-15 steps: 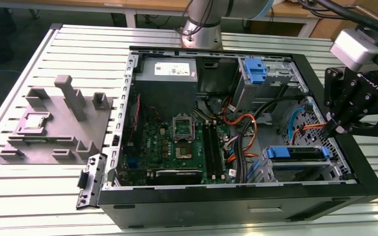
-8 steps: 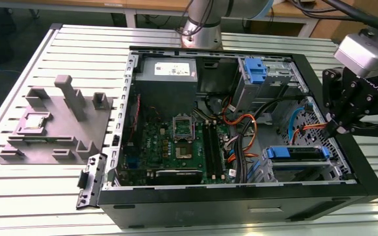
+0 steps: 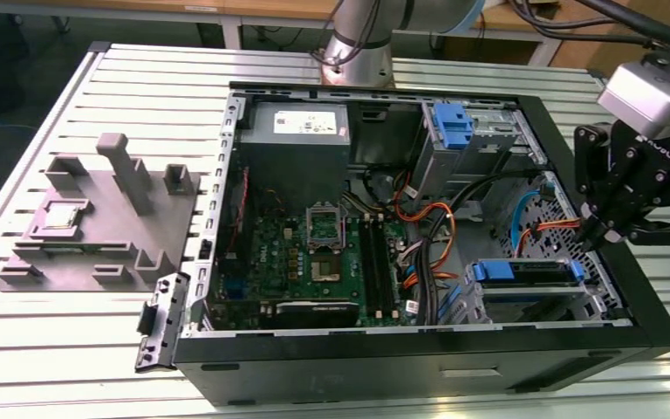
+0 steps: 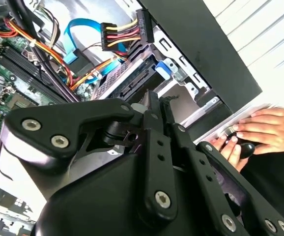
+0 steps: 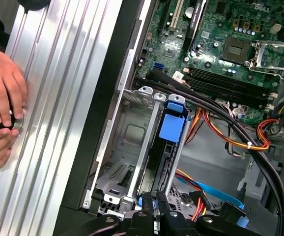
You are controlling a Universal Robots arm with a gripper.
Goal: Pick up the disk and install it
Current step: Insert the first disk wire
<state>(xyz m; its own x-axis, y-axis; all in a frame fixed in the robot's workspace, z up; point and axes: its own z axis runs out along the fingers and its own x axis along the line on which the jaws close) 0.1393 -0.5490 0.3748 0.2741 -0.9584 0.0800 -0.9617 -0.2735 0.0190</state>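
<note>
In the exterior view, an open black computer case (image 3: 428, 367) lies on its side on a ribbed aluminium table (image 3: 67, 358), its green motherboard (image 3: 311, 257) and bundles of orange, black and blue cables (image 3: 428, 236) exposed. The disk (image 3: 523, 272), a flat drive with a blue plastic rail and tab, sits in the metal drive cage in the case's corner towards the exterior view's right. The black, jointed gripper (image 3: 600, 237) hangs over the case's wall on that side, just above and beside the disk, its fingertips close together and nothing visibly between them. A grey moulded fixture (image 3: 102, 218) with upright posts stands on the table at the exterior view's left, well apart from the case. In the second wrist view, the gripper's matte black links and silver screws (image 4: 161, 162) fill the foreground, its fingers drawn together and empty; beyond the tips the dark edge of the disk (image 4: 137, 81) lies in its bay beneath a black power connector with yellow, red and black wires (image 4: 125, 32). A person's hand (image 4: 255, 130) rests on the table beside the case. In the first wrist view, the disk (image 5: 169, 147) stands edge-on in the perforated steel cage, its square blue tab facing up, just beyond the gripper (image 5: 149, 214), whose fingertips nearly touch; a hand (image 5: 2, 105) presses on the grooved table
</note>
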